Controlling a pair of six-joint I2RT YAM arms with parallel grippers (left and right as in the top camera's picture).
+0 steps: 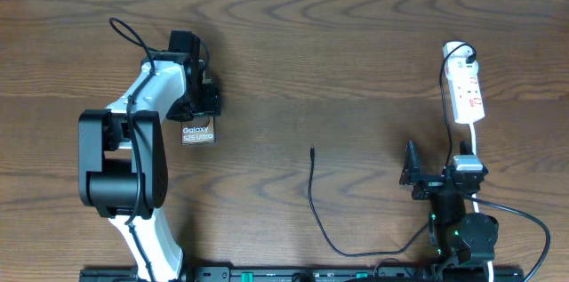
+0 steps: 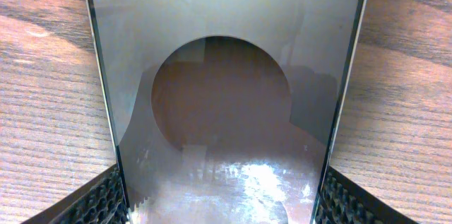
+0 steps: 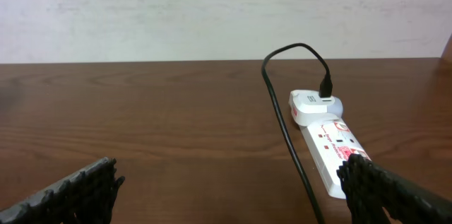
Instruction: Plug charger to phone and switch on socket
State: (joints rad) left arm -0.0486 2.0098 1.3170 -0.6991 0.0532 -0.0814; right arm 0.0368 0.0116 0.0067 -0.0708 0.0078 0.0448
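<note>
The phone (image 1: 198,133), a dark slab printed "Galaxy S25 Ultra", lies on the table at the left. My left gripper (image 1: 203,113) is shut on its middle. In the left wrist view the phone (image 2: 222,97) fills the gap between both fingers (image 2: 222,210). The charger's connector tip (image 1: 312,150) lies free mid-table, and its thin black cable (image 1: 322,224) runs toward the front and then right. The white socket strip (image 1: 466,91) lies at the right, with a white adapter (image 3: 311,104) plugged in. My right gripper (image 1: 436,175) is open and empty, just in front of the strip (image 3: 328,150).
The black cable (image 3: 286,132) runs from the adapter past the strip's left side. The strip's white cord (image 1: 474,153) runs toward the right arm's base. A pale wall stands behind the table's far edge (image 3: 141,60).
</note>
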